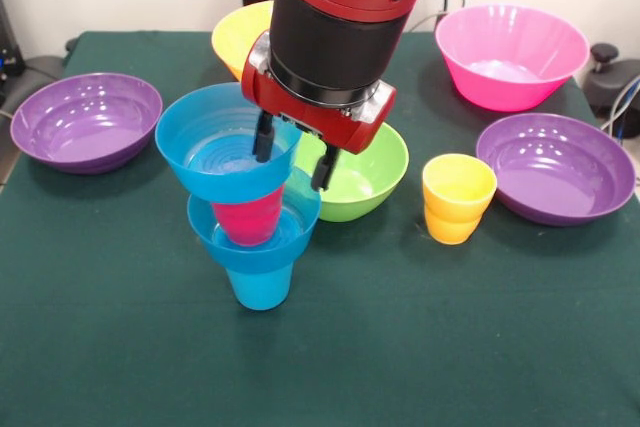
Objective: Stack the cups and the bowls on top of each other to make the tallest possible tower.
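Nearest the camera stands the tower point(252, 217), upright on the green table point(450, 347): blue cup point(260, 287) lowest, mouth up, a small blue bowl point(262, 242) on it, the red cup point(247, 219) in that, and a second blue bowl point(222, 147) on top, tipped slightly left. Straddling the top bowl's right rim, the gripper point(293, 155) has one finger inside and one outside, not pinching it. Close behind sit the green bowl point(365, 177) and yellow bowl point(237, 32); the yellow cup point(458, 197) stands apart to the right. Purple bowls point(85, 119) point(556, 165) lie near both table edges, pink bowl point(510, 52) far right. Bare cloth lies in front.
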`<state>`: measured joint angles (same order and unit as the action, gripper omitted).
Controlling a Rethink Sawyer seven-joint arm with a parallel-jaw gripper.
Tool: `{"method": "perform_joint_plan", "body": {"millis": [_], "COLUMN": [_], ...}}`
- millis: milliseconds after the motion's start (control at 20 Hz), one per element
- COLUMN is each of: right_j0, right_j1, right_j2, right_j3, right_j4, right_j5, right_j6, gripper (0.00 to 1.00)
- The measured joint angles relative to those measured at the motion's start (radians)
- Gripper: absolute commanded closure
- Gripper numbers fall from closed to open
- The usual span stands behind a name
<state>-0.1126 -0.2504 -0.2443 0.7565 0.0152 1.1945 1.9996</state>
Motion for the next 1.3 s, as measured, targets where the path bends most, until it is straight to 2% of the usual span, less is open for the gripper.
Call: {"method": "perform_joint_plan", "body": {"millis": [1050,1300], "right_j0": [0.001,0.001], "right_j1": [0.0,0.002], "right_j2": [0.0,0.0], "right_j3": [-0.001,-0.039], "right_j4": [0.0,0.0], "right_j5": [0.001,0.064], "right_j6": [0.0,0.0], "gripper": [0.0,0.0]}}
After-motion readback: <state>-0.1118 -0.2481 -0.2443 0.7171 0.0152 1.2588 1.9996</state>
